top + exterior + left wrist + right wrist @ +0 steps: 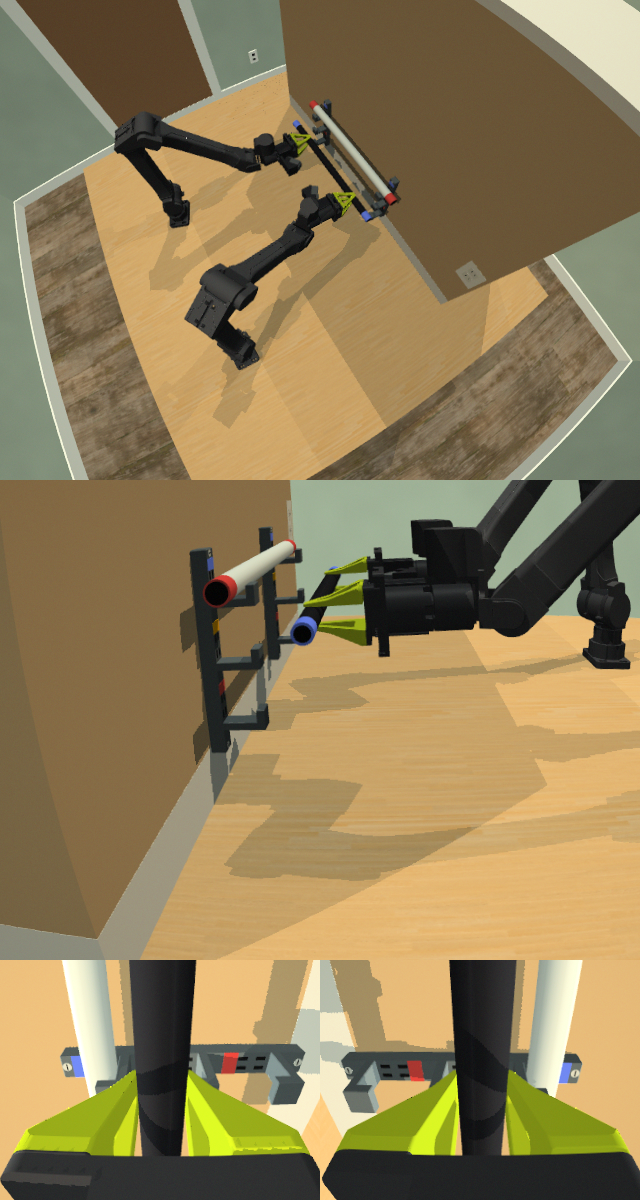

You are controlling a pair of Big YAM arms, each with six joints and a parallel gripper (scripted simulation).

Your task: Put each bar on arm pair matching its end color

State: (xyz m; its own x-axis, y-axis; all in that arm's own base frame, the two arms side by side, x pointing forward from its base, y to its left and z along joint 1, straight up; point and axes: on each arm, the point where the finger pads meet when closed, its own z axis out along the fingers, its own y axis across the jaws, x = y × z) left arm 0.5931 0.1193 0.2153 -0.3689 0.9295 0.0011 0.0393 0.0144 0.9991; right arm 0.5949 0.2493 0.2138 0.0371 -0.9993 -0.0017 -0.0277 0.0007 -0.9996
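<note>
A black bar with blue ends (pixel 330 167) (pixel 324 591) (pixel 162 1010) (pixel 482 1005) is held level in front of the rack, off its arms, at about the height between the top and middle arms. My left gripper (pixel 308 140) (pixel 311 615) (pixel 162 1080) is shut on it near one end. My right gripper (pixel 353 196) (pixel 331 579) (pixel 482 1080) is shut on it near the other end. A white bar with red ends (pixel 356 152) (pixel 258 567) (pixel 90 1010) (pixel 557 1010) lies on the top pair of arms, under the blue labels (pixel 209 563) (pixel 77 1066) (pixel 565 1073).
The near rack upright (pixel 206 642) also carries an orange label (pixel 216 626) above its middle arm (pixel 237 663) and a red label (pixel 221 687) above its lowest arm (pixel 241 722). No bar lies on the middle or lowest pair. The brown wall (pixel 439 129) stands behind the rack.
</note>
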